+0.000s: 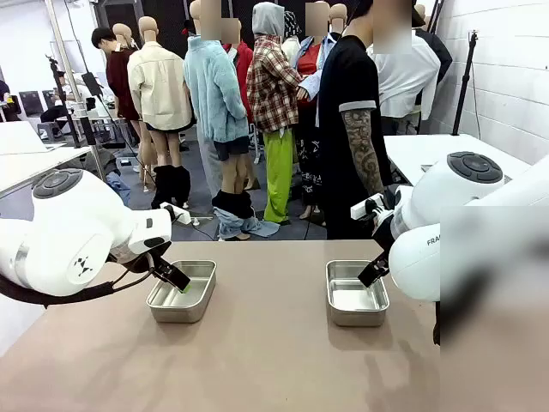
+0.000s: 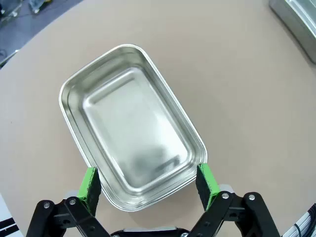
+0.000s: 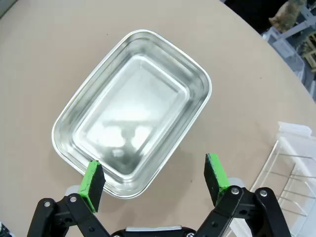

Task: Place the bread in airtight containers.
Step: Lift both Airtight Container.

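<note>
Two airtight containers, both lidless and empty steel pans, stand on the tan table, one at the left (image 1: 184, 296) and one at the right (image 1: 353, 299). My left gripper (image 1: 174, 278) hovers open over the left pan (image 2: 131, 123), and its green pads (image 2: 90, 185) straddle the pan's near short end. My right gripper (image 1: 374, 272) hangs open above the right pan (image 3: 133, 106), one pad (image 3: 92, 180) at the near rim and the other off to the side. The bread is out of view.
A person in a black shirt (image 1: 347, 94) stands at the far edge of the table. A white wire rack stands beside the right pan. The rim of the other steel pan (image 2: 296, 19) shows in the left wrist view.
</note>
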{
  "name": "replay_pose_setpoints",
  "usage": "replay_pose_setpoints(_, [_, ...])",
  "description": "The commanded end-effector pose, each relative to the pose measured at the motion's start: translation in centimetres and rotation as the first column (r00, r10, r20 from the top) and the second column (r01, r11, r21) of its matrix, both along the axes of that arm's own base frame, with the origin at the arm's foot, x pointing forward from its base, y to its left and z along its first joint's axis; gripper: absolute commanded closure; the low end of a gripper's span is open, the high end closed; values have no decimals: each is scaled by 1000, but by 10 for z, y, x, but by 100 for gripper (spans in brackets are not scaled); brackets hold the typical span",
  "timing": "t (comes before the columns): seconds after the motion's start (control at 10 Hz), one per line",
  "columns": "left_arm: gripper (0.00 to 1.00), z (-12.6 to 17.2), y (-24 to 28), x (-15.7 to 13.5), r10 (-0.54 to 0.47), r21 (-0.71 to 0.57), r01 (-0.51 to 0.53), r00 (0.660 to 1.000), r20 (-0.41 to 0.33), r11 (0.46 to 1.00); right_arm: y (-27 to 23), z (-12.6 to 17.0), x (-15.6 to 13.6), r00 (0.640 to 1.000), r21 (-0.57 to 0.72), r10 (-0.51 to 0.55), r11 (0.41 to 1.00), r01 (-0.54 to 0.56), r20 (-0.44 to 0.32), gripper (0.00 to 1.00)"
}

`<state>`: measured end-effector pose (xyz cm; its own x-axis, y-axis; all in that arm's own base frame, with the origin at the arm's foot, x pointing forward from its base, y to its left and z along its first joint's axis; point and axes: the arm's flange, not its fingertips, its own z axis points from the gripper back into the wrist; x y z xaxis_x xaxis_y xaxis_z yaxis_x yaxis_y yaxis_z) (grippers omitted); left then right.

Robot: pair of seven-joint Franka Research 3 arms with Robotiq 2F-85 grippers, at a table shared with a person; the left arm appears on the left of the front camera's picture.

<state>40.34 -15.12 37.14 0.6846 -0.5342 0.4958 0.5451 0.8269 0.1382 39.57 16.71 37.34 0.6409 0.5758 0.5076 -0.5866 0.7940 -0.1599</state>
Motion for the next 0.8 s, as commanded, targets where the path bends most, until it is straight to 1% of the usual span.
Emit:
replay_pose_setpoints(0.0, [0,0,0,0,0,0,0,1000,0,1000,0,0,0,1000,0,0,1000,0,0,0])
replay_pose_setpoints(0.7, [0,0,-1,0,-2,1,2,1000,0,1000,0,0,0,1000,0,0,1000,0,0,0])
